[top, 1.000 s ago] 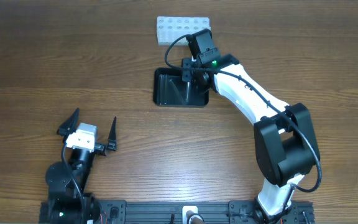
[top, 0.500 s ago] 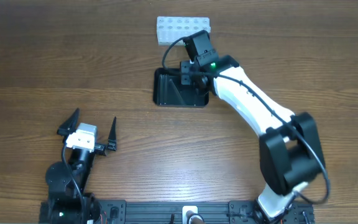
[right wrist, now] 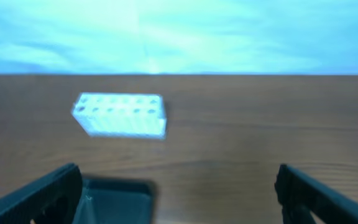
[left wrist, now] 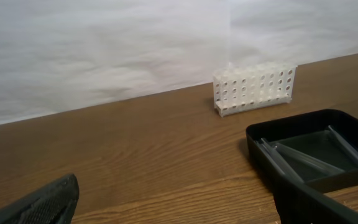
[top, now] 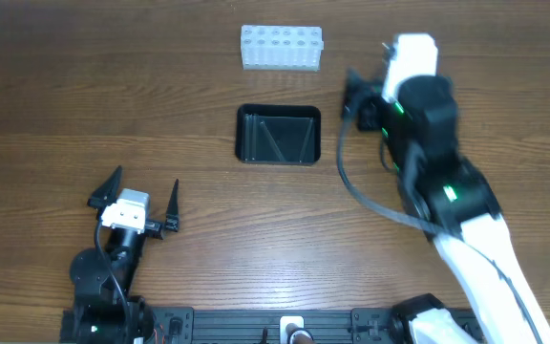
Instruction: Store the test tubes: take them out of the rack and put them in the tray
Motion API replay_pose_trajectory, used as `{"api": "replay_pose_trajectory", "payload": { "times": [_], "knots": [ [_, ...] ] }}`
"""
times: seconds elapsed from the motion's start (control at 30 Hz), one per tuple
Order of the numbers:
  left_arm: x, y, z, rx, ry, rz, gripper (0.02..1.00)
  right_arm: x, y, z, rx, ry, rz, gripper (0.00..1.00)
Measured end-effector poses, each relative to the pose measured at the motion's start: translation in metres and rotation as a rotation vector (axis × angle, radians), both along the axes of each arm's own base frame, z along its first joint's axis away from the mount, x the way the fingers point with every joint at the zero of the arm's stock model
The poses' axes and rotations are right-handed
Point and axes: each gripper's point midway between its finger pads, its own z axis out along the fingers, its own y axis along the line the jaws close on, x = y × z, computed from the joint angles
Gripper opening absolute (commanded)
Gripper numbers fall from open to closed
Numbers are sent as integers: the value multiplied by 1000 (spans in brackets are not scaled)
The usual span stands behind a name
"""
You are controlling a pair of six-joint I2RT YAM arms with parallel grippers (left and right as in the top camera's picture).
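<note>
Top view: you have the white rack (top: 282, 48) at the far side of the wooden table (top: 84, 86), and the black tray (top: 241, 136) just in front of it, apart from it. Clear test tubes (top: 275, 139) lie at angles on the tray floor. The left gripper (top: 139, 191) sits near its base, well apart from tray and rack, its two fingers spread wide with nothing between them. The right arm stands to the right of the tray, raised. From above you cannot judge its fingers. The right wrist view settles that: the right gripper (right wrist: 178, 180) has its fingers wide apart and holds nothing, and it faces the rack (right wrist: 122, 115) across bare wood, with a corner of the tray (right wrist: 114, 199) low in the picture. The left wrist view gives you what the overhead does not: the rack's (left wrist: 255, 89) side face with its rows of holes, and the tubes (left wrist: 303, 157) lying flat along the tray (left wrist: 261, 149) bottom. No tube stands in the rack. Against the earlier frames, the right gripper was down over the tray half a second ago; it has since lifted and swung off to the tray's right. The left arm, rack and tray have not shifted.
</note>
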Motion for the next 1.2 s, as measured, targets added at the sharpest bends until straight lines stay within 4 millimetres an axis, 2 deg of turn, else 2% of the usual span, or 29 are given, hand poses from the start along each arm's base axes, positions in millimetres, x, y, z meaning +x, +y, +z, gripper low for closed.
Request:
{"api": "replay_pose_trajectory", "payload": {
  "times": [0.1, 0.3, 0.53, 0.77, 0.93, 1.1, 1.2],
  "knots": [
    [0, 0, 0, 0, 0, 0, 1000, -32, -24, 7, -38, -96, -14, 993],
    [0, 0, 0, 0, 0, 0, 1000, -84, -64, -4, -123, -213, -71, 991],
    [0, 0, 0, 0, 0, 0, 1000, -121, -99, -30, -169, -293, -178, 991],
    [0, 0, 0, 0, 0, 0, 998, -132, -99, -51, -155, -400, -166, 993],
    [0, 0, 0, 0, 0, 0, 1000, -128, -94, -86, -147, -429, -140, 991],
    [0, 0, 0, 0, 0, 0, 1000, -118, -92, -137, -150, -357, -122, 993],
    [0, 0, 0, 0, 0, 0, 1000, -118, -92, -141, -150, -347, -119, 993]
  ]
}}
